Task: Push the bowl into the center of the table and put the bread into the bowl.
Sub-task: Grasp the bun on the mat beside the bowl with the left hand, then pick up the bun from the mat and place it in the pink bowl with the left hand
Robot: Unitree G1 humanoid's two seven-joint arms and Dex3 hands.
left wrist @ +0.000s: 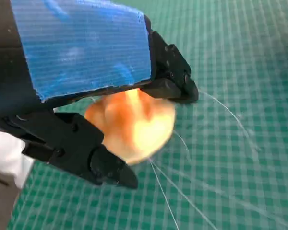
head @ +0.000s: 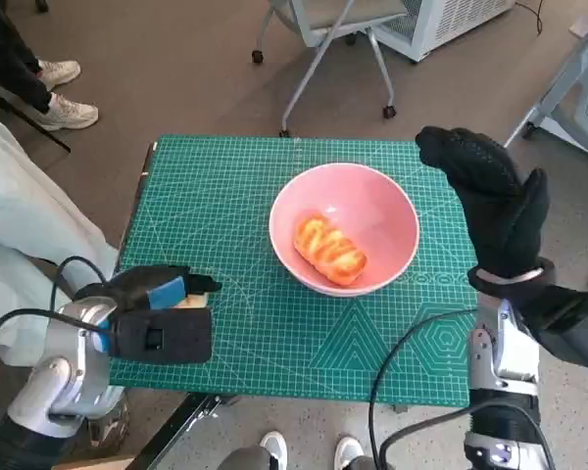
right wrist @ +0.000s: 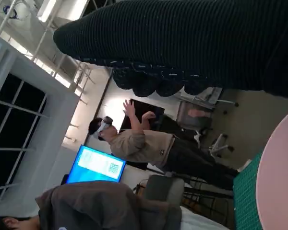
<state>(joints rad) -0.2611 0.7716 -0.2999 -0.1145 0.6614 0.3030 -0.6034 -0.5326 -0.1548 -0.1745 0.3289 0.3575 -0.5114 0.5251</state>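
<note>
Table (head: 274, 343): your green cutting mat covers it. The bowl sits on the mat roughly at its middle, a little toward the far side and your right, so you can judge the push as done or close to it.

Bowl (head: 344, 228): pink, upright, mouth open to you. One bread roll (head: 328, 249) already lies in it, its long axis running from far-left to near-right.

Right hand (head: 492, 204): gloved, raised high to the right of the bowl, fingers stretched out and holding nothing. In the right wrist view the glove (right wrist: 192, 43) is a dark band and a sliver of pink rim (right wrist: 278, 177) shows under it. It is well above the level of the bowl, and it has no bread.

Left hand (head: 157, 318): at the near-left corner of the mat, well apart from the bowl. In the left wrist view its black fingers (left wrist: 173, 76) are closed round a second bread piece (left wrist: 132, 125), golden and somewhat blurred, so you hold it there.

Key relation: from your left hand the bowl lies away and to the right, across open mat. That is the way you would likely carry the held piece.

Risk: the right hand stands well above the rim; if lowered, it could shift the bowl.

Person (right wrist: 139, 143): stands in the background of the right wrist view.
</note>
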